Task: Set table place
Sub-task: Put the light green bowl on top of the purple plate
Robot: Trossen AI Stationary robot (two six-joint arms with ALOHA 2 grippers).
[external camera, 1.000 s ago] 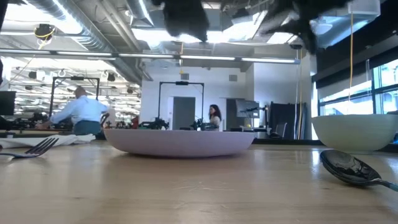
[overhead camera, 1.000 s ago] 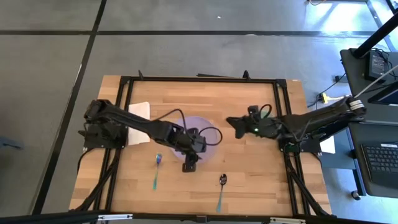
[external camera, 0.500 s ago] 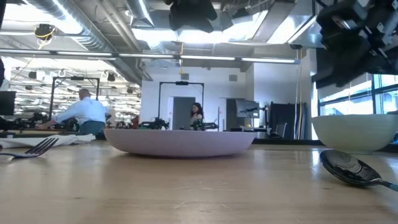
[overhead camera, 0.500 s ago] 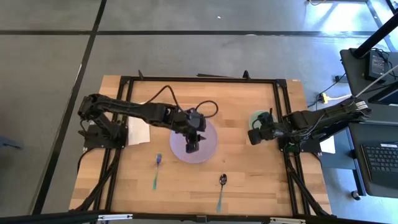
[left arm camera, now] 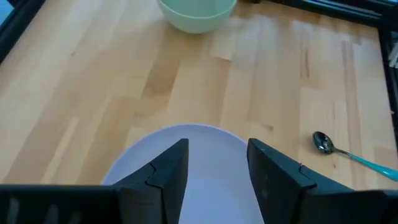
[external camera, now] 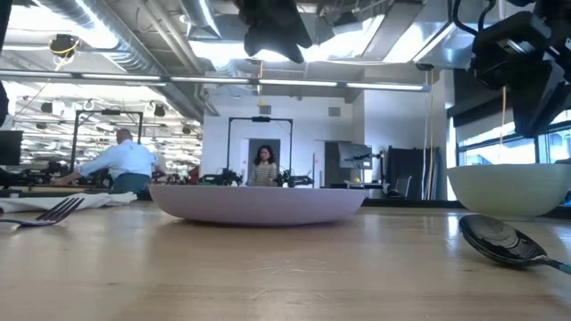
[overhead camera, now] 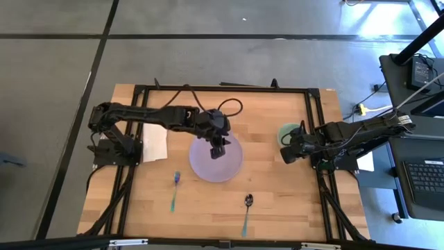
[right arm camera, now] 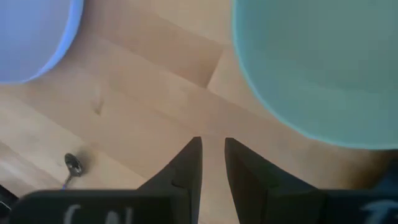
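A lavender plate lies flat on the wooden table near its middle. My left gripper hovers over the plate's far part, open and empty; the left wrist view shows its fingers apart above the plate. A pale green bowl stands to the plate's right. My right gripper is just near of the bowl, clear of it, its fingers a narrow gap apart. A fork and a spoon, both teal-handled, lie near the front edge.
A white napkin lies at the table's left side under the left arm. Black frame rails run along the table's edges. In the low view people show in the room far behind the table.
My left gripper has gone from the plate's near edge toward the table's far edge and now stands over the plate. My right gripper has drawn back toward the table's right edge, uncovering the green bowl. Plate, bowl, fork and spoon have stayed in place.
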